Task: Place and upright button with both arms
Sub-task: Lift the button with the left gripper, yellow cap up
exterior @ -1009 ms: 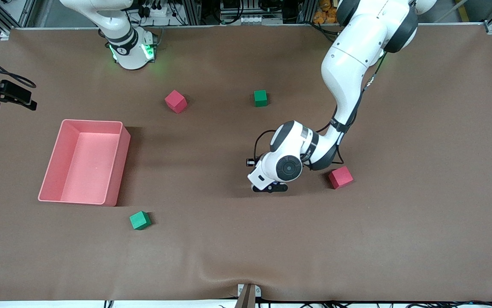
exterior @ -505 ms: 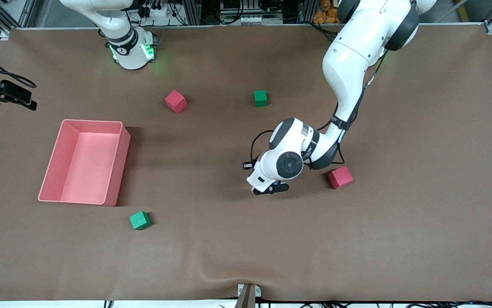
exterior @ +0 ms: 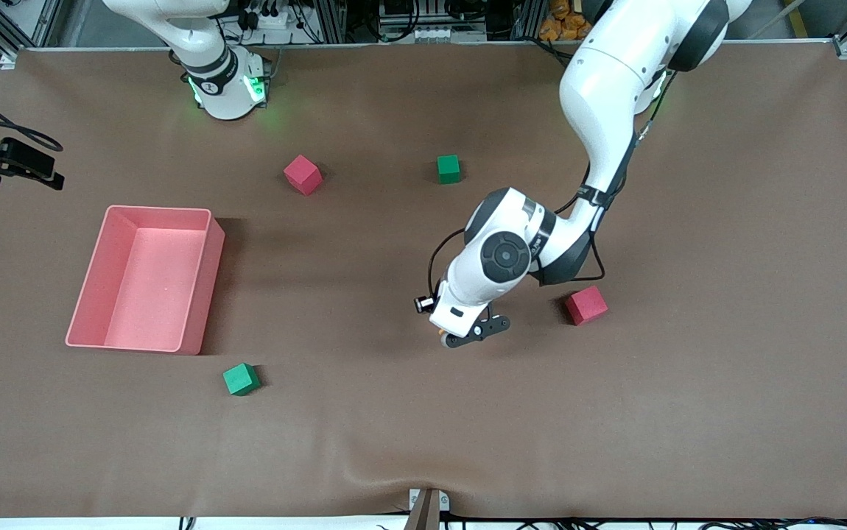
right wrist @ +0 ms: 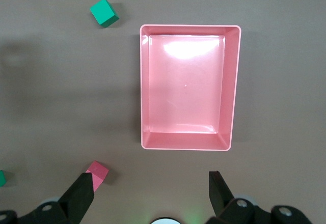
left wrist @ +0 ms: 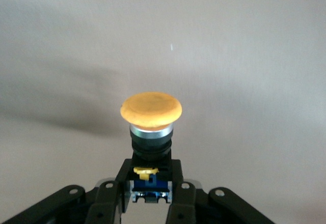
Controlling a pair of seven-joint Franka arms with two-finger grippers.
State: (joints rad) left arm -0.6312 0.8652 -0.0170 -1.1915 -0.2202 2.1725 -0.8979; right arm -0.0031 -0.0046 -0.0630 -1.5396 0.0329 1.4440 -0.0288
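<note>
The left arm's black two-finger gripper (exterior: 468, 338) hangs over the brown table cloth (exterior: 689, 405), its fingers (left wrist: 113, 199) pinching the black-and-blue body of the small push-button with the round orange cap (left wrist: 151, 108), which sticks out past the fingertips. A red foam cube (exterior: 586, 305) sits near that gripper, toward the left arm's end. The right arm waits, its gripper (right wrist: 153, 193) spread wide above the shallow pink plastic bin (right wrist: 232, 86).
</note>
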